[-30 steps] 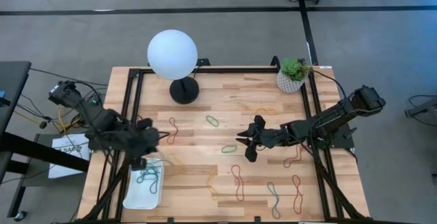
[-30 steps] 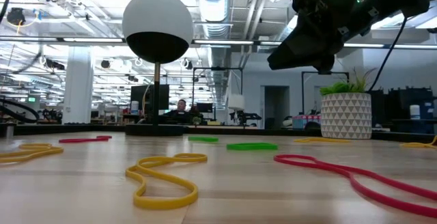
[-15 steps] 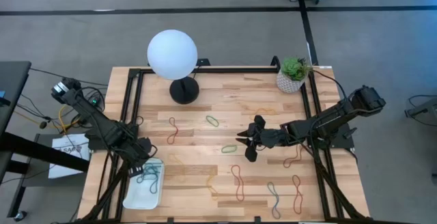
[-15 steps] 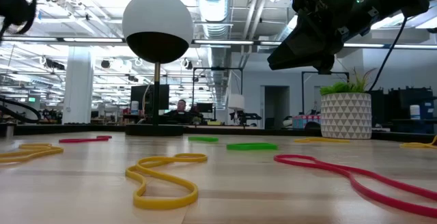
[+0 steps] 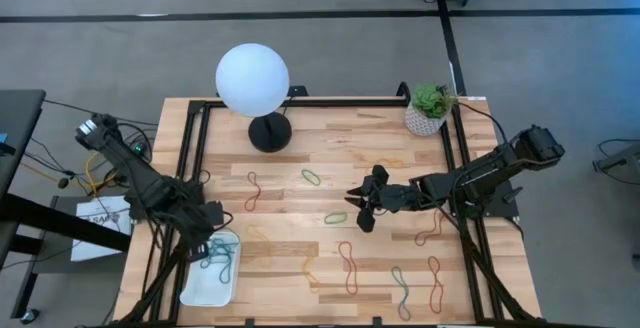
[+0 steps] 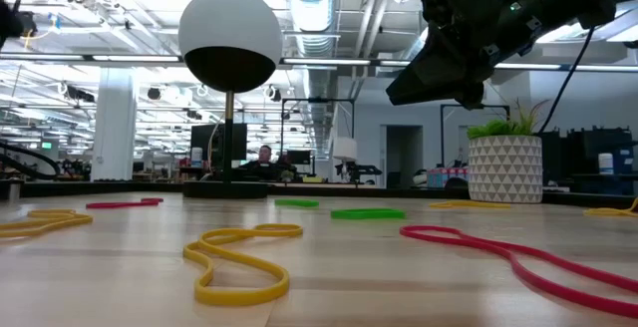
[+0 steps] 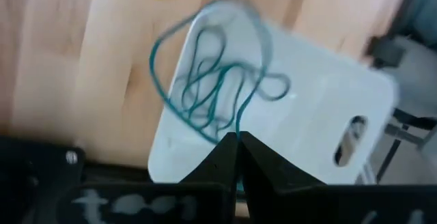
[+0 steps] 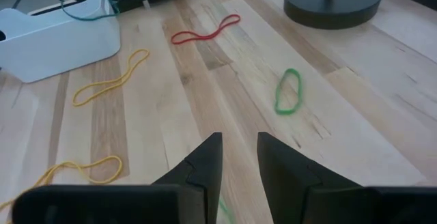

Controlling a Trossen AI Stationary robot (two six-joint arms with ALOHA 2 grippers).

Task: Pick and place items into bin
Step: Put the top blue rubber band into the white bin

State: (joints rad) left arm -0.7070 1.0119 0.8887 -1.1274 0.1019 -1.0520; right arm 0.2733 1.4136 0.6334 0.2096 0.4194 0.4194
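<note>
Heads up: from overhead you can't really make out your left gripper (image 5: 205,230), it's just a dark lump over the near-left end of the bench (image 5: 300,158), right at the top edge of the white tray (image 5: 211,273). The left wrist camera sorts that out: the fingers (image 7: 220,157) are pinched right together with a strand of the teal rubber bands (image 7: 212,80) running down into the tip, and the rest of that tangle is draped over the tray floor, though it's blurry and you can't tell how many loops there are. Your left arm runs in low from the far-left corner. Your right arm stretches in from the right edge, nearly level, with the right gripper (image 5: 360,206) up off the wood mid-bench beside a green band (image 5: 335,218). Its wrist camera shows the fingers (image 8: 205,157) a narrow gap apart with nothing between them, plus a red band (image 8: 205,29) and yellow band (image 8: 109,79) near the tray. The low camera only catches the right arm up top, a bit of the left arm in the top-left corner, the lamp (image 6: 229,38), a plant pot (image 6: 504,167) and loose bands; the tray isn't visible there.
</note>
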